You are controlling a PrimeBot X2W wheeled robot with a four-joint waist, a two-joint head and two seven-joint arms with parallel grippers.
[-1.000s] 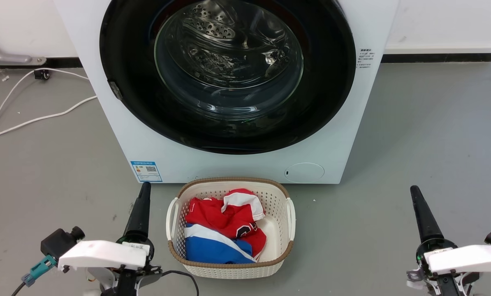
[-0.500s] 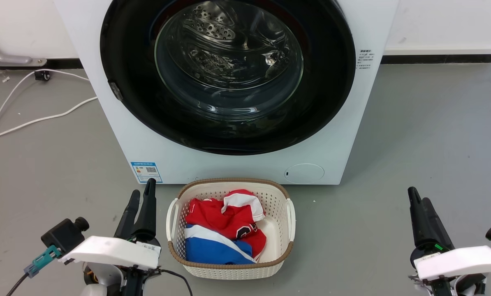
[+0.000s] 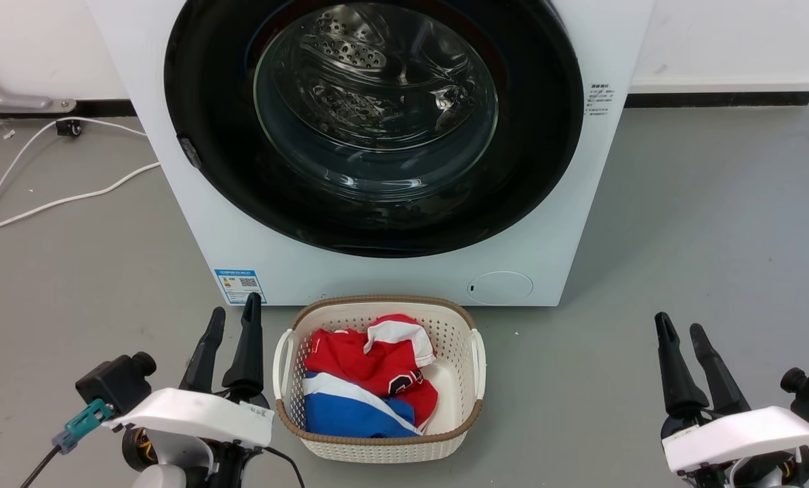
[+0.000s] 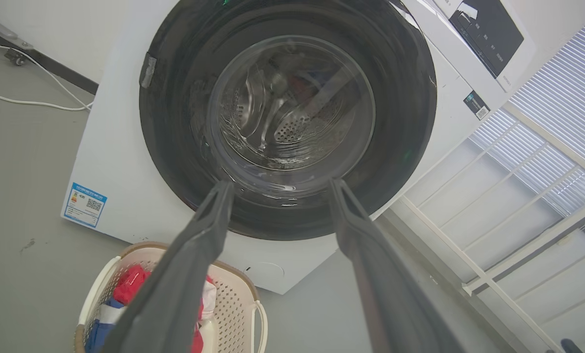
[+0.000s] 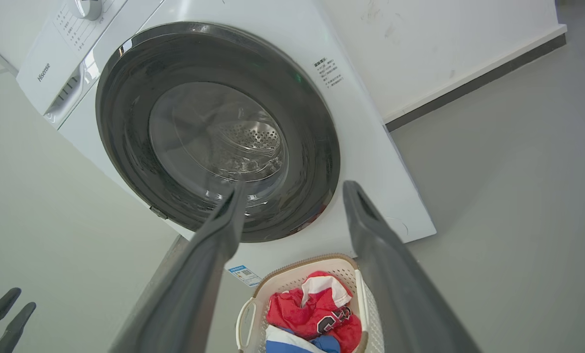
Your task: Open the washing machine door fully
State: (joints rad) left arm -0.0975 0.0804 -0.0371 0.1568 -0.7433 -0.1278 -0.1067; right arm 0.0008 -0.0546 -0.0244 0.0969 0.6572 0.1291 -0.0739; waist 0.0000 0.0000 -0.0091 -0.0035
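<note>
Head view showed me the washing machine door (image 3: 375,122) shut, up ahead of my spread, empty left fingers (image 3: 249,342) and right fingers (image 3: 672,369), its grey edge tab (image 3: 189,150) nearer the left.

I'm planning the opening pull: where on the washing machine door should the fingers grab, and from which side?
Likely the small grey tab on the rim of the washing machine door, on the robot's left. The glossy round face shows no other hold. Come from the left with the left gripper, which is open and nearer.
</note>
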